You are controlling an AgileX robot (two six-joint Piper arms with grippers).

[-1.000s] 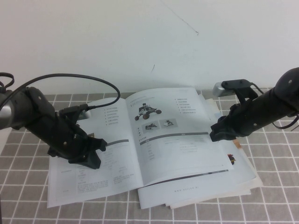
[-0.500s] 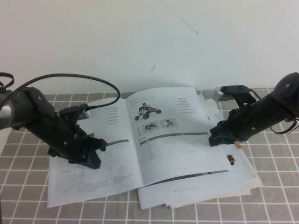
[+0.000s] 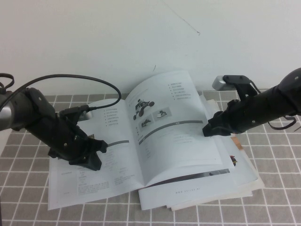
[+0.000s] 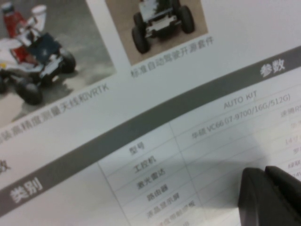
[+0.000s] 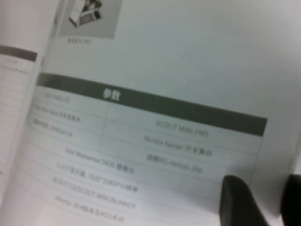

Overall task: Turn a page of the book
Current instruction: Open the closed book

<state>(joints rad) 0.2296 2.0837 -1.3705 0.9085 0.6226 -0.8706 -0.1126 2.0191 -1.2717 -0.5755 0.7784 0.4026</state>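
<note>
glossy white, the page point(image 3: 176, 127) is standing lifted off the right half of the book point(image 3: 94, 160), curling up from the spine. the right claw point(image 3: 207, 131) is sitting at the page's outer edge, fingers point(image 5: 240, 200) narrowly parted around it. the left claw point(image 3: 93, 162) is pressing closed on the book's left leaf, which is lying flat on the grey-tiled worktop point(image 3: 23, 188).

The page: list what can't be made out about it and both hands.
- Underside of the page: high view, faces away.
- Where the right hand meets the page's outer edge: high view, its own arm covers it.
- What lies under the left hand, on the book's left leaf: high view, covered by the hand.
- Table text: right wrist view, blurred.
</note>
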